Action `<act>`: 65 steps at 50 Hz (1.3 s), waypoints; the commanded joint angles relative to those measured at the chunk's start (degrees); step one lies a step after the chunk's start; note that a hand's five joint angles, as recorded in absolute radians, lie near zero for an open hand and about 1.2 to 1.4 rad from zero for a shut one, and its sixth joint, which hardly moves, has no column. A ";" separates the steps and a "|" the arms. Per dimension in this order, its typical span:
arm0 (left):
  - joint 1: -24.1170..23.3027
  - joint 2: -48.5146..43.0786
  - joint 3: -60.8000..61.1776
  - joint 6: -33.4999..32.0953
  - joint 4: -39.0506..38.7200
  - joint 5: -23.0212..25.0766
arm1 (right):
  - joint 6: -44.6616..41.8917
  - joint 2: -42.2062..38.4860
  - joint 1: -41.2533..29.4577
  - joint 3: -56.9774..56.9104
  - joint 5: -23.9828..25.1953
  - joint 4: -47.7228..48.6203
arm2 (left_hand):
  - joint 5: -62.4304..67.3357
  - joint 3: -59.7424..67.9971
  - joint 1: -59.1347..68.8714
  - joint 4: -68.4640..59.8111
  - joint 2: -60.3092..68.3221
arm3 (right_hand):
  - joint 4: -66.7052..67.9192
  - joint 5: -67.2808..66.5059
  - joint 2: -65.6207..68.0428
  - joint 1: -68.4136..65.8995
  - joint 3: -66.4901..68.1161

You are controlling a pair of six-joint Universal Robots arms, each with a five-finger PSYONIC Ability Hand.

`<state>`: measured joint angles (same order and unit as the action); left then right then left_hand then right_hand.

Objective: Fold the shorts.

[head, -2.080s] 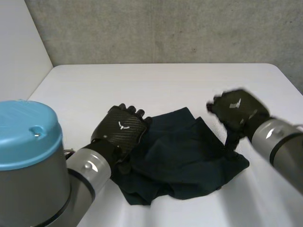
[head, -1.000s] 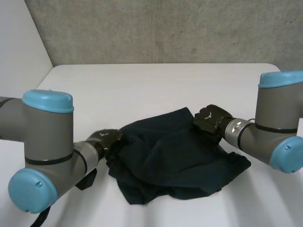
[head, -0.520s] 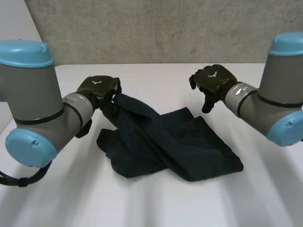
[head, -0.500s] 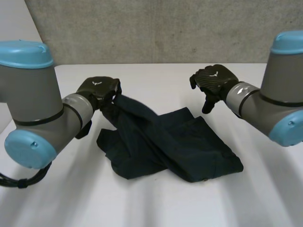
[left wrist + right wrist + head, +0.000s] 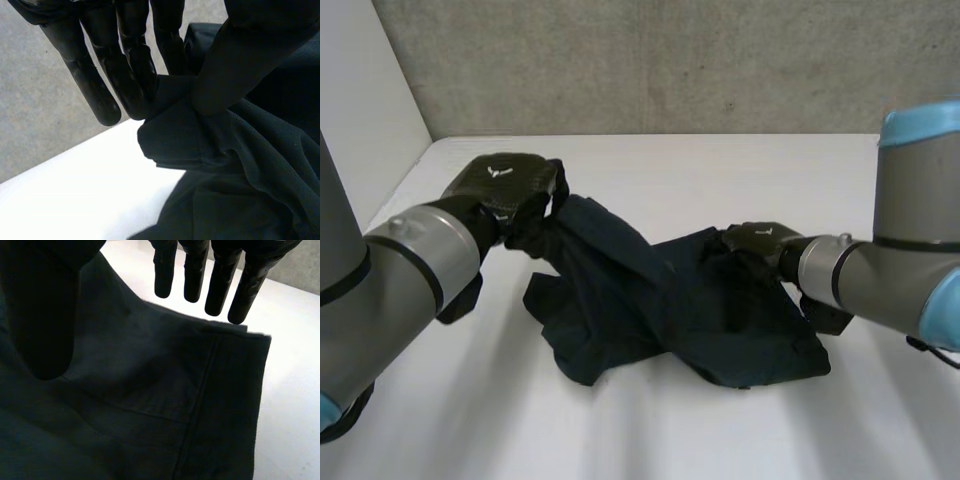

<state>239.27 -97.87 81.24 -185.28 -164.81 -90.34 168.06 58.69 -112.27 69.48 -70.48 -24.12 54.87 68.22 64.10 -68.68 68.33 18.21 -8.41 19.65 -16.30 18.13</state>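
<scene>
Dark navy shorts [image 5: 670, 305] lie crumpled mid-table, their left part lifted off the white table [image 5: 720, 170]. My left hand [image 5: 505, 190] holds that raised part up at the left. In the left wrist view a bunched fold of the shorts [image 5: 180, 135] is pinched between the thumb and the fingers [image 5: 127, 75]. My right hand [image 5: 755, 240] hovers low over the far right corner of the shorts. In the right wrist view its fingers [image 5: 210, 275] are straight and spread above a hemmed corner of the shorts [image 5: 220, 365], holding nothing.
A grey concrete wall [image 5: 670, 60] stands behind the table's far edge, and a white panel [image 5: 360, 110] rises at the left. Bare tabletop lies beyond and in front of the shorts.
My left hand has lifted the left part of the shorts up and to the left. My right hand rose, opened, then came back down over the far right corner.
</scene>
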 commanded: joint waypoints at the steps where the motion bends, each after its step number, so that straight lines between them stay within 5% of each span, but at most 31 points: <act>1: 0.32 0.05 6.38 0.09 -0.43 -0.10 | -5.63 -1.11 -0.14 6.54 -1.41 7.50 | 15.13 11.78 15.90 -11.32 11.67 | 0.79 -0.58 -0.65 -2.70 0.87; 8: 0.58 0.75 7.79 0.18 -0.60 0.08 | -13.01 -3.67 -0.14 9.36 -5.10 12.16 | 15.13 11.78 15.90 -11.32 11.67 | 10.67 -10.47 9.23 -12.58 10.75; 14: 0.58 0.93 6.92 0.18 -1.48 0.08 | -14.07 -5.34 -0.14 8.75 -6.16 14.54 | 15.13 11.78 15.90 -11.32 11.67 | 60.92 -60.72 59.48 -62.83 61.00; 27: 0.94 -1.88 -0.63 -0.70 -8.24 -0.10 | -12.76 3.27 -0.67 -2.67 -6.16 23.49 | 15.13 11.78 15.90 -11.32 11.67 | 61.79 -61.59 60.35 -63.70 61.87; 40: 5.68 -2.51 -17.87 -7.38 -28.79 -3.70 | -4.76 11.53 -0.93 -15.60 -11.08 44.51 | 15.13 11.78 15.90 -11.32 11.67 | 61.79 -61.59 60.35 -63.70 61.87; 53: 6.21 -10.22 -0.57 -5.98 -31.01 -3.52 | -4.67 13.65 -3.48 3.02 -10.56 35.11 | 15.13 11.78 15.90 -11.32 11.67 | 61.79 -61.59 60.35 -63.70 61.87; 65: 5.42 -20.88 7.08 -5.27 -26.71 -3.70 | -7.04 5.65 -5.59 18.41 -10.56 35.02 | -22.67 -26.02 -21.89 26.48 -26.12 | 61.79 -61.59 60.35 -63.70 61.87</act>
<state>245.33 -116.81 85.17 -190.42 -194.81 -93.98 162.85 67.55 -116.61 83.13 -80.99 10.74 34.92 45.28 44.56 -44.94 45.10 68.27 -55.84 67.64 -56.29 68.31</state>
